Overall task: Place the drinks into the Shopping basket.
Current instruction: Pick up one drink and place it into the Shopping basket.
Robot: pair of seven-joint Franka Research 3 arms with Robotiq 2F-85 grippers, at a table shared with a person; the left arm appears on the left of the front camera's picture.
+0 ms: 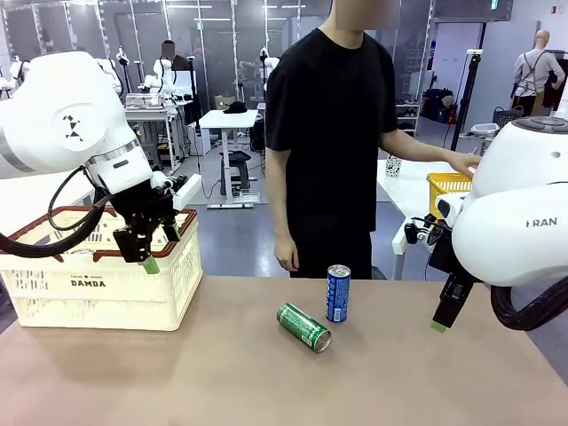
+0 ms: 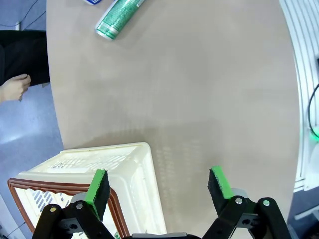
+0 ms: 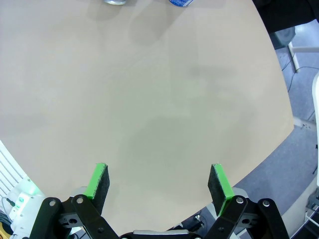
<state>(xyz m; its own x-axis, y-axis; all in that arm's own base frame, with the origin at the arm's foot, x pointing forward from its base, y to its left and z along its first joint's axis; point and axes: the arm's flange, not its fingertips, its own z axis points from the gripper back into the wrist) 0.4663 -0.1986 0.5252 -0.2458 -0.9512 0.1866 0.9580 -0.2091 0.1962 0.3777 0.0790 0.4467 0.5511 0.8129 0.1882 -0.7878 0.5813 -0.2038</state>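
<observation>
Grasping is not yet begun: green can (image 1: 303,327) and blue can (image 1: 338,293) are seen right of the basket (image 1: 98,297). Left tool (image 2: 158,184) and right tool (image 3: 158,181) are held wide, empty. A can must be approached next.

Robotics laboratory, viewed from my own station. My two white arms carry the left pincer (image 1: 149,259) and the right pincer (image 1: 441,321) over a beige table (image 1: 222,382). A person (image 1: 333,133) stands opposite. Behind them are a grey polished floor (image 1: 235,240), white tables (image 1: 228,120) laden with equipment, and a yellow basket (image 1: 446,185) on another.
</observation>
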